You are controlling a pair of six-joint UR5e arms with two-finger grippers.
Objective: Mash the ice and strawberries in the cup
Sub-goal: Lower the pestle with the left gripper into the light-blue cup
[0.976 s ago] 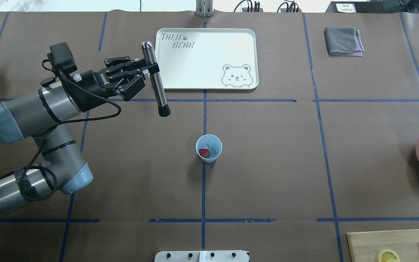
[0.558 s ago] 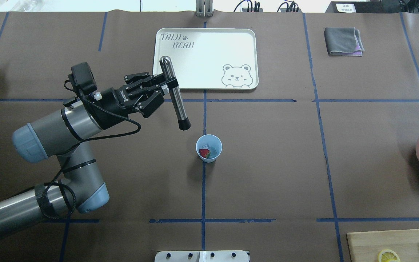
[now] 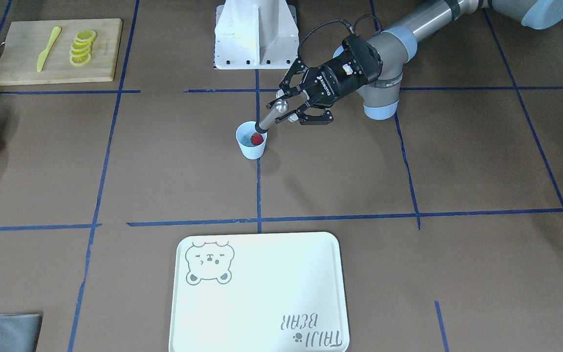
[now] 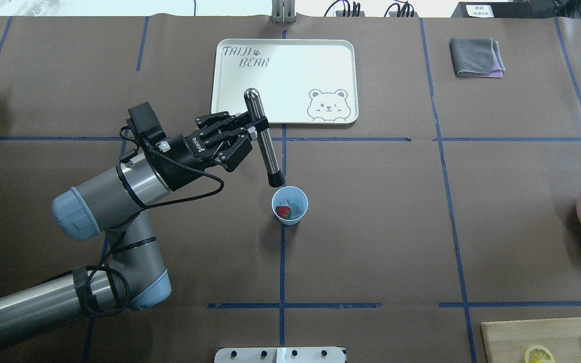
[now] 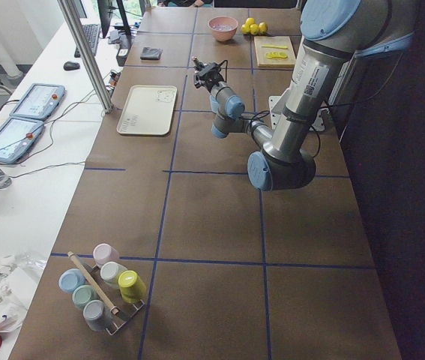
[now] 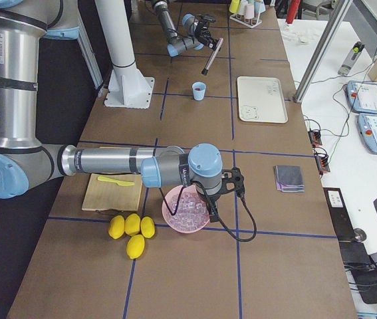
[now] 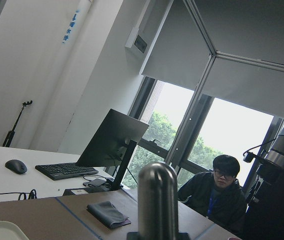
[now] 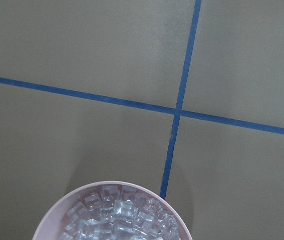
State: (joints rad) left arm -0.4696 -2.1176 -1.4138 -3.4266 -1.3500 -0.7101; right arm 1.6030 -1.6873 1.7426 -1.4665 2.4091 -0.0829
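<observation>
The cup point(image 4: 290, 205), holding strawberry point(image 4: 284, 212) and ice point(image 4: 296, 206), stands just beside the tip of a tilted metal muddler point(image 4: 265, 146) clamped in the left end effector point(image 4: 250, 130); a tray point(image 4: 341, 75) lies beyond.

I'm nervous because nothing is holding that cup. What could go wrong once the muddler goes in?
The cup stands free, so the tilted muddler in the left gripper could tip or slide it. The strawberry lies against the cup's wall, so pressing there would load one side and make tipping likelier.

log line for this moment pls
left pincer: shut on muddler | muddler tip: near cup, not inside | strawberry: whole, in cup
</observation>
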